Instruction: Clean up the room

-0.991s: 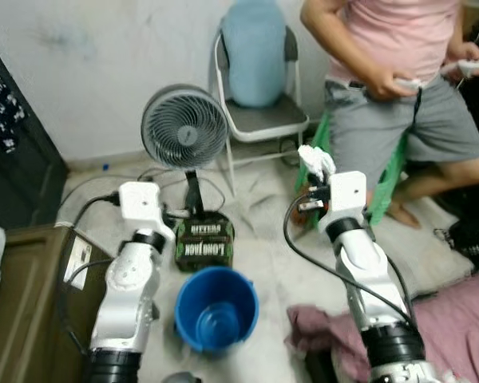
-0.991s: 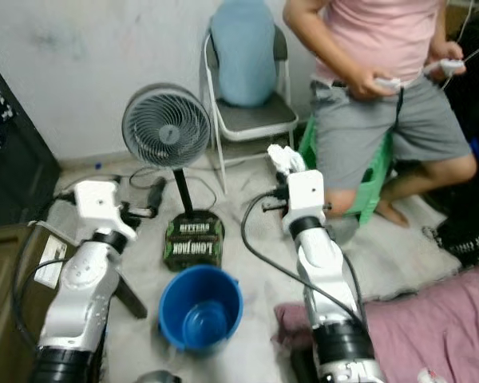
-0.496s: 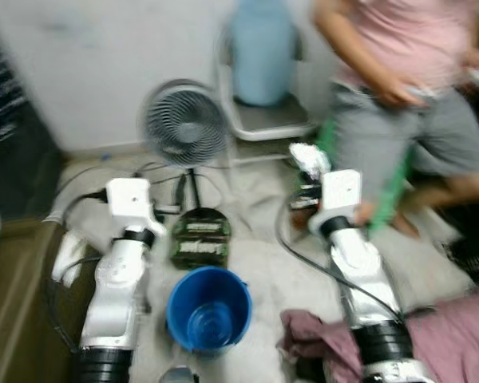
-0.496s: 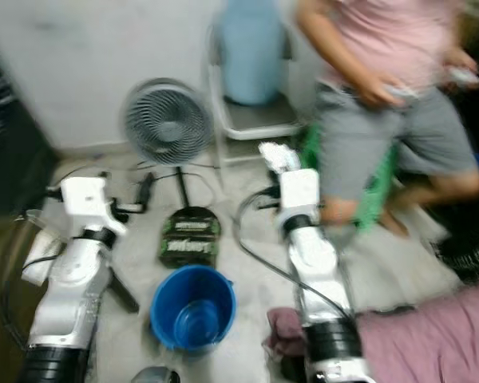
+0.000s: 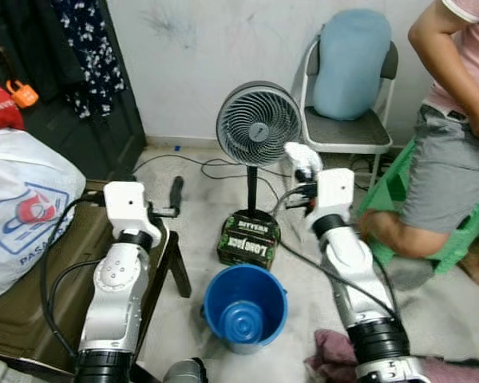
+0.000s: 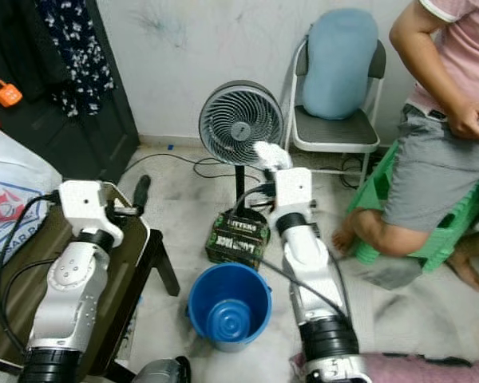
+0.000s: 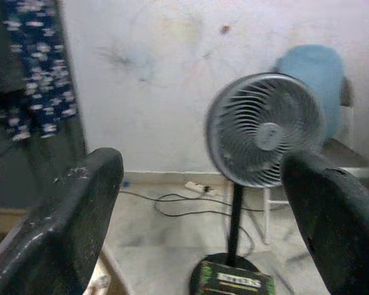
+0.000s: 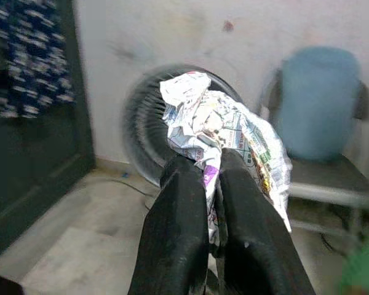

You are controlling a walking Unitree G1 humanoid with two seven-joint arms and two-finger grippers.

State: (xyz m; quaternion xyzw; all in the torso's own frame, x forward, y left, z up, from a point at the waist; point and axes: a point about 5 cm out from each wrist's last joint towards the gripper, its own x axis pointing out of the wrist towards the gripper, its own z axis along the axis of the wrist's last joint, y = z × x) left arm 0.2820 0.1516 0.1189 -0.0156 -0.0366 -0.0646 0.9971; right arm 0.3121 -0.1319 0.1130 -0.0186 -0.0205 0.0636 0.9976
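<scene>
Pale marble floor is carrying the round blue plastic bucket [image 5: 245, 307] left of our right tool [image 8: 214, 165], which is clenching crumpled printed newspaper [image 8: 224, 130]; our left tool [image 7: 203, 203] is gaping, unladen.

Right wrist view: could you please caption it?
Right gripper pinches crumpled newspaper before a fan.

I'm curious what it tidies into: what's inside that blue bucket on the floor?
The blue bucket looks empty: just its round blue bottom shows. The near inner wall is hidden by the rim. The crumpled newspaper is pinched in the right end effector, not in the bucket.
</scene>
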